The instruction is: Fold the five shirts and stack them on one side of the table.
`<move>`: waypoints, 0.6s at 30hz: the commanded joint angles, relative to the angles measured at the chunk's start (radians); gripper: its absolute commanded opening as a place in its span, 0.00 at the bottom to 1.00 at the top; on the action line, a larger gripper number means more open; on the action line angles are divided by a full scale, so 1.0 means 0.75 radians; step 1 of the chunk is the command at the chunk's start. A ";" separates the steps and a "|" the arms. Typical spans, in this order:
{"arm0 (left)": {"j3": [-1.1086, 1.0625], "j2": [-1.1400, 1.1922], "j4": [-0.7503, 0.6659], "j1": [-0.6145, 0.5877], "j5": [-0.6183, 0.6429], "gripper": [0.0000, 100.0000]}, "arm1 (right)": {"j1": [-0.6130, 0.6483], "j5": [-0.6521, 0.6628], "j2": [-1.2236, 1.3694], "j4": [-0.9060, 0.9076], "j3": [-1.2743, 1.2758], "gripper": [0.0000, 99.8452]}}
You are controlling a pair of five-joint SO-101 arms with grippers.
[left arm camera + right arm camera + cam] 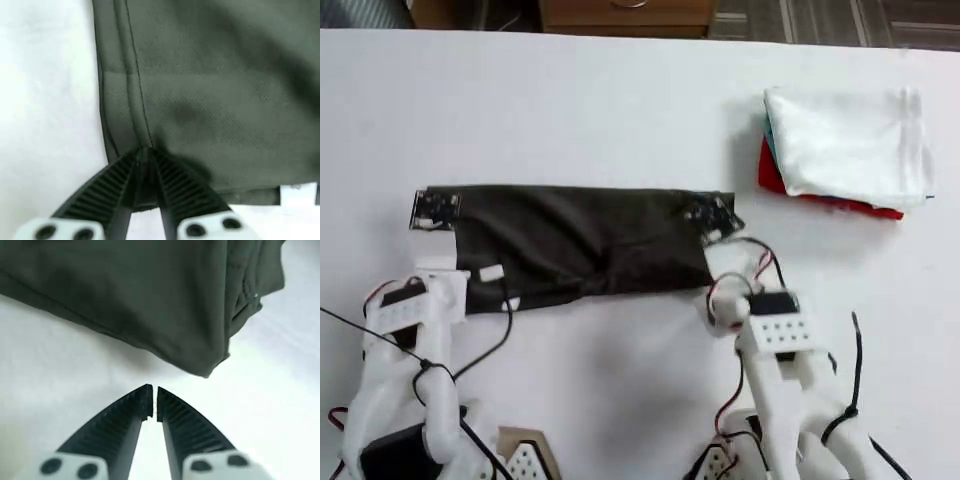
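Note:
A black shirt (580,245) lies folded into a long strip across the middle of the table. Its hem fills the left wrist view as dark cloth (215,90). My left gripper (146,151) is shut on the shirt's near left edge, where the hem seams run into its tips; from above it (455,287) sits at that corner. My right gripper (152,390) is shut with nothing in it, on bare table just short of the shirt's near right corner (207,371). In the high view it (718,285) stands beside that corner.
A stack of folded shirts lies at the back right, with a white one (850,145) on top of a red one (820,198). The white table (620,110) is bare behind the strip. Wires hang from both arms near the front edge.

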State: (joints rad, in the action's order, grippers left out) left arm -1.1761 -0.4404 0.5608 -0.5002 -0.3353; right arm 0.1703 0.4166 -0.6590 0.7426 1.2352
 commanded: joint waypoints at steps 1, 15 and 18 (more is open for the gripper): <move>0.003 -0.035 -0.023 0.012 0.010 0.02 | -0.021 -0.068 -0.066 -0.191 0.127 0.02; 0.478 -0.045 0.530 0.008 0.059 0.03 | -0.021 -0.094 -0.075 -0.214 0.133 0.02; 0.809 -0.033 0.827 -0.029 0.104 0.09 | -0.021 -0.094 -0.075 -0.214 0.133 0.02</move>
State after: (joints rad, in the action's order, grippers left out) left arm -0.8263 -0.4434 0.9597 -0.4987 -0.2862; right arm 0.1611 0.3506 -0.6836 0.5984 1.3395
